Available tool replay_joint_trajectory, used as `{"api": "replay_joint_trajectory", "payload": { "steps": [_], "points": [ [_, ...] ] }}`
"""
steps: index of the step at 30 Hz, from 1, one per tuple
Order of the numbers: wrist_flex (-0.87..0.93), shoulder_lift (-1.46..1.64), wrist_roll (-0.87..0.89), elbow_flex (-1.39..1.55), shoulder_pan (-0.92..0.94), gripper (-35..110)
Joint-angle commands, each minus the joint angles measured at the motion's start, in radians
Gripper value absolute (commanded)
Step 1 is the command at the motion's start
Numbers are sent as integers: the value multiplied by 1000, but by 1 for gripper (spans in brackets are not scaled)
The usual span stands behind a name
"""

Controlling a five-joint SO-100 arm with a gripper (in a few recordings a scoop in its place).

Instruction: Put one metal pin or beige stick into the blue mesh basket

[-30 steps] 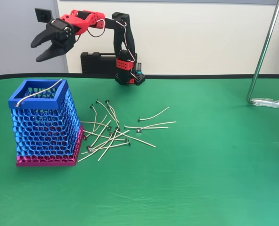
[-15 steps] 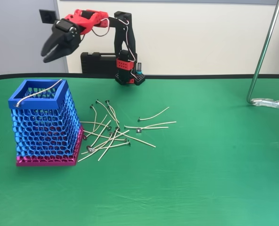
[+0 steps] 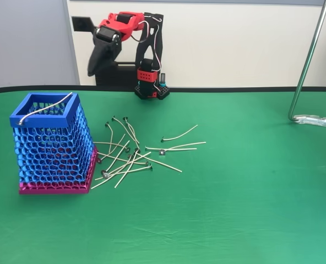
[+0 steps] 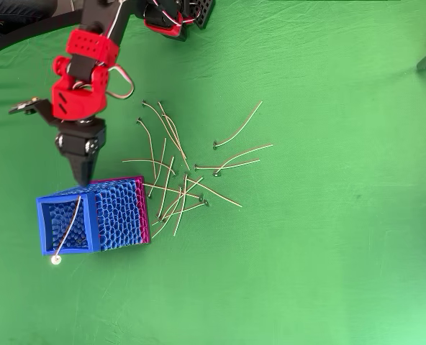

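Stick (image 4: 70,226) lies diagonally across basket (image 4: 91,215) rim, head overhanging corner; claw (image 4: 83,175) pressed together, empty.

Stick (image 3: 44,109) across basket (image 3: 25,118) rim, left of pile (image 3: 132,151)

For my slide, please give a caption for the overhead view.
Gripper shut beside the blue mesh basket, one stick lying across its rim.

Red-and-black plastic arm (image 3: 144,38) with white cables, black pointed fingers (image 4: 82,167) and a black base
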Motion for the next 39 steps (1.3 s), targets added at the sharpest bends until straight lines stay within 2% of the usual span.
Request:
{"api": "replay_joint_trajectory", "payload": {
  "steps": [1, 8, 15, 25, 39],
  "points": [
    [5, 147, 0, 129, -46, 1],
    [11, 370, 18, 457, -175, 1],
    [-77, 646, 57, 865, -308, 0],
    [-158, 1020, 66, 1331, -394, 0],
    [178, 1270, 94, 1355, -356, 1]
  ]
}}
